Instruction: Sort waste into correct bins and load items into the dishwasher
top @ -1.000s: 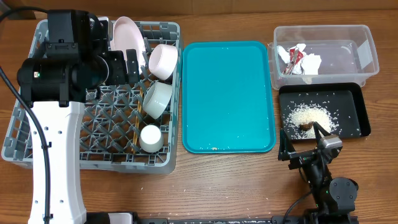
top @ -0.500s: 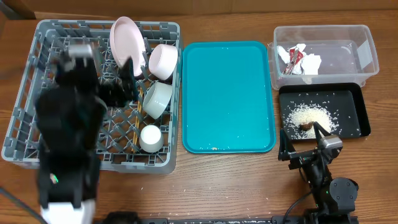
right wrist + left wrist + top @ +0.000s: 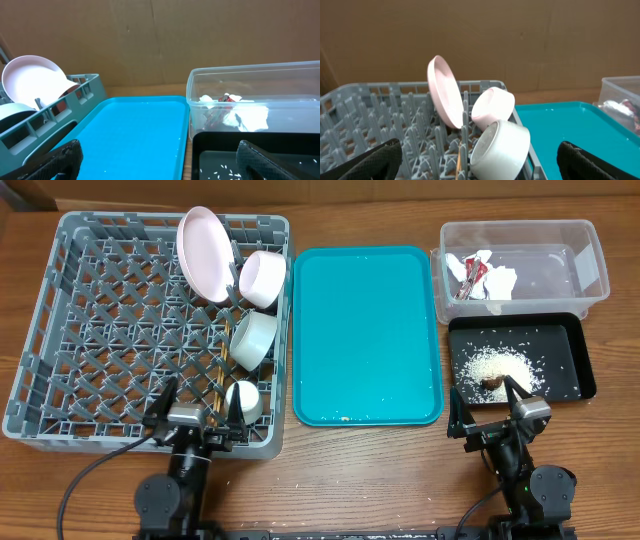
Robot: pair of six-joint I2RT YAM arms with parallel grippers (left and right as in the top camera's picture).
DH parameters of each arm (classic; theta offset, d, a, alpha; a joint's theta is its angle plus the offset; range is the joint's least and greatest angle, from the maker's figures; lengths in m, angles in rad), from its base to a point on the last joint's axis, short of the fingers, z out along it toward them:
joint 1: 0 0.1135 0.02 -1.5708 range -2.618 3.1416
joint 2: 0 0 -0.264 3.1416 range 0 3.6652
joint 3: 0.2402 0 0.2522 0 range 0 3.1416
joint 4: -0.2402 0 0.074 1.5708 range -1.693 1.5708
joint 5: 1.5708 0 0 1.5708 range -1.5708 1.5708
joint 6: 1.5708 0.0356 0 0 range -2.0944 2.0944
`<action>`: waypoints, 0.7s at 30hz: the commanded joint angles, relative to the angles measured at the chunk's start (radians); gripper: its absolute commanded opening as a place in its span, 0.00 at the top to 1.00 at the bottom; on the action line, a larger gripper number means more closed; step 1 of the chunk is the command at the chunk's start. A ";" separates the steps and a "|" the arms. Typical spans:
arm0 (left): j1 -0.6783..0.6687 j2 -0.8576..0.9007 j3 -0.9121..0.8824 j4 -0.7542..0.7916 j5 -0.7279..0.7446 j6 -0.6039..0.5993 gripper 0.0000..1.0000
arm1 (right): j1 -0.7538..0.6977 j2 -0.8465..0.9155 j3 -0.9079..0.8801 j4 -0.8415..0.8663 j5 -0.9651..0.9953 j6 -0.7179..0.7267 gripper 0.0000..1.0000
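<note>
The grey dish rack [image 3: 60, 330] holds the pink plate [image 3: 203, 252] on edge, a pink bowl, a white bowl [image 3: 262, 278] [image 3: 252, 340], the small cup [image 3: 242, 400] and the chopsticks [image 3: 224, 365]. The clear tub [image 3: 590, 265] holds the red wrapper [image 3: 470, 278] and tissue [image 3: 500, 280]. The black tray [image 3: 575, 340] holds rice [image 3: 495, 365] and a brown lump [image 3: 492, 384]. My left gripper [image 3: 196, 417] [image 3: 480, 161] is open and empty at the rack's front edge. My right gripper [image 3: 487, 412] [image 3: 160, 162] is open and empty, just in front of the black tray.
The teal serving tray [image 3: 365, 330] lies between the rack and the bins, with a few specks on it. It also shows in the right wrist view [image 3: 140, 130]. A cardboard wall stands behind the table.
My left arm has pulled back and down, and its gripper is now over the rack's front edge. The right arm has not moved.
</note>
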 commanded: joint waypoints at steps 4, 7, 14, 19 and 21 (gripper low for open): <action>-0.039 -0.074 -0.097 0.029 0.003 0.150 0.00 | 0.003 -0.008 -0.011 0.004 0.009 -0.003 0.00; -0.039 -0.074 -0.127 -0.029 0.003 0.154 0.00 | 0.003 -0.008 -0.011 0.004 0.009 -0.003 0.00; -0.038 -0.074 -0.127 -0.032 0.000 0.153 0.00 | 0.003 -0.008 -0.011 0.004 0.009 -0.003 0.00; -0.038 -0.073 -0.127 -0.032 0.000 0.153 0.00 | 0.003 -0.008 -0.011 0.004 0.009 -0.003 0.00; -0.038 -0.073 -0.127 -0.032 0.000 0.153 0.00 | 0.003 -0.008 -0.011 0.004 0.009 -0.003 0.00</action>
